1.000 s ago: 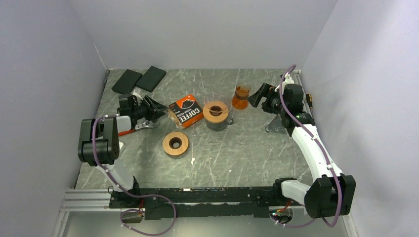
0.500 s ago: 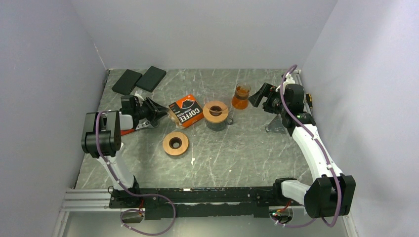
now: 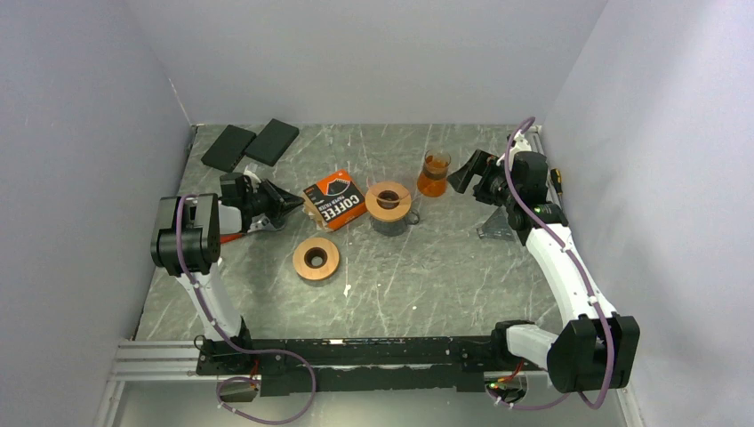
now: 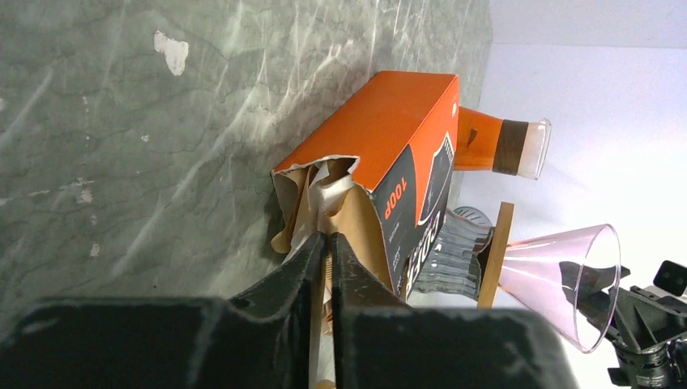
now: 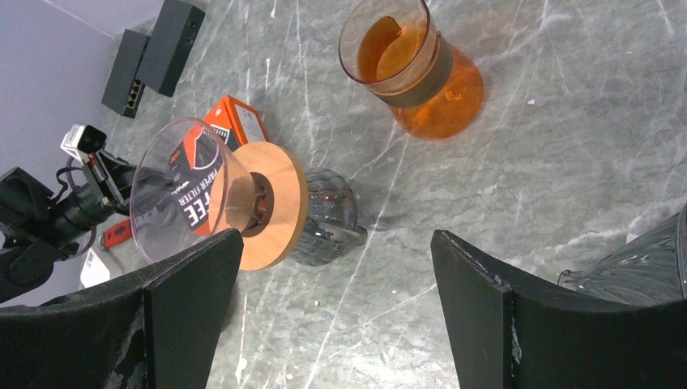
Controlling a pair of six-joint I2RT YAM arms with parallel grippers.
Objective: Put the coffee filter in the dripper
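The orange coffee filter box (image 3: 336, 199) lies open-ended toward my left gripper (image 3: 292, 204). In the left wrist view brown paper filters (image 4: 322, 203) stick out of the torn box (image 4: 389, 138). The left gripper (image 4: 328, 241) is shut at the box mouth with a thin edge of filter paper between its jaws. The dripper (image 3: 389, 201), a clear cone with a wooden collar, sits on a glass server to the right of the box; it also shows in the right wrist view (image 5: 194, 186). My right gripper (image 3: 467, 173) is open and empty beyond the dripper (image 5: 336, 324).
A second wooden-collared dripper (image 3: 316, 258) sits on the table in front of the box. An orange glass carafe (image 3: 435, 173) stands at the back, near the right gripper. Two black boxes (image 3: 251, 144) lie at the back left. A clear glass item (image 5: 640, 259) sits by the right arm.
My left gripper has moved a little right to the box mouth and its jaws have closed on the filter paper. The right arm has not moved.
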